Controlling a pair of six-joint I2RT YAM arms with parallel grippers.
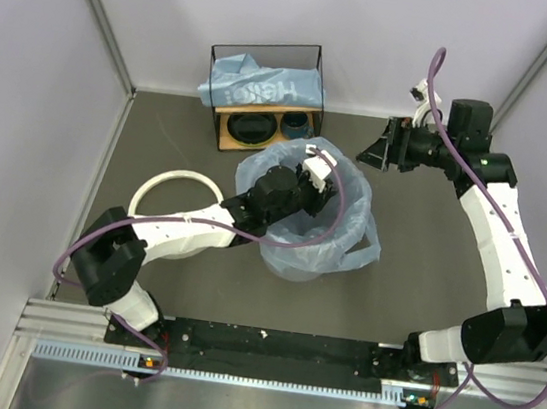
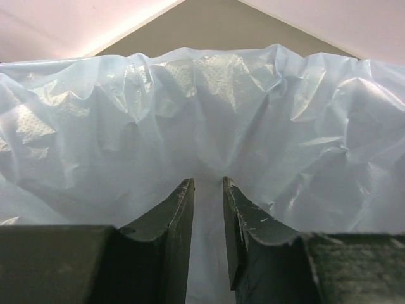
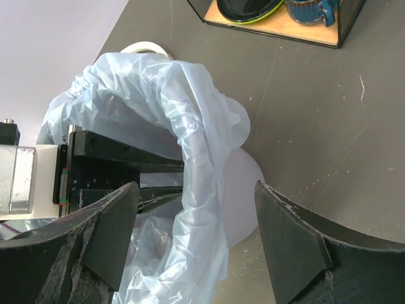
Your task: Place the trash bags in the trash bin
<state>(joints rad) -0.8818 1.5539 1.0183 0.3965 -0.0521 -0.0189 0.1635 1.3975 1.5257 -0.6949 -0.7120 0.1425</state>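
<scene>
Film of one trash bag point(image 1: 353, 215) is draping over the trash bin point(image 3: 243, 202) at mid-table, its mouth folding outward over the wall. The left gripper point(image 2: 207, 183) is reaching inside, jaws nearly closed but still apart, with no fold pinched between them. A second trash bag point(image 1: 264, 87) is lying on the shelf point(image 1: 224, 133) behind, and the white ring point(image 1: 154, 189) is sitting beside the bin. The right gripper point(image 1: 379, 150) is hovering wide open, gripping nothing. Withdrawing while pinching would risk dragging the liner out or tipping the light bin.
</scene>
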